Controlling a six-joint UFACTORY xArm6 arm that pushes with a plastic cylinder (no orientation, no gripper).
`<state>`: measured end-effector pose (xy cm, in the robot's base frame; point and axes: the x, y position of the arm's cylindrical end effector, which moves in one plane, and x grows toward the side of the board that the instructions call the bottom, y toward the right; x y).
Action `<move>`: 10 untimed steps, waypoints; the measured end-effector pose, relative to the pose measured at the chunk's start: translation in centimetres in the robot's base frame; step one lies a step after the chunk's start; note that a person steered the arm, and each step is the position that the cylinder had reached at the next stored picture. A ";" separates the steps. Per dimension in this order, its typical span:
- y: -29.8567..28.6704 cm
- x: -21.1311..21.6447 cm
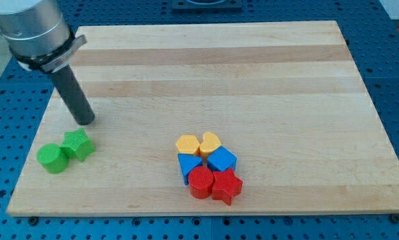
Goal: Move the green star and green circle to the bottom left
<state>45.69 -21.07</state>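
— Where do the green blocks sit against my tip?

— My tip (85, 121) rests on the wooden board (253, 67) in the left part of the frame. The green star (78, 144) lies just below it, near but with a sliver of board showing between. The green circle (52, 159) touches the star's lower-left side, a little further from the tip. Both are in the board's lower-left area.

— And the arm?

— It enters from the upper left corner of the frame: a grey metal cylinder (33, 30), then the dark rod (73, 97) slanting down and to the right to the tip. There is no claw to open or close, just the bare rod, holding nothing.

— How many blocks?

— Eight. Two green ones at lower left. Six packed together, touching, at lower centre, well apart from the tip: a yellow block (187, 144) and a yellow heart (210, 142) on top, a blue block (189, 165) and a blue cube (221, 160) in the middle, a red circle (201, 181) and a red star (227, 186) at the bottom.
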 end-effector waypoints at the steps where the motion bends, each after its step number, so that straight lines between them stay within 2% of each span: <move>1: 3.5 0.0; 4: 4.2 3.7; 10: 1.7 3.7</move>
<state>49.36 -19.37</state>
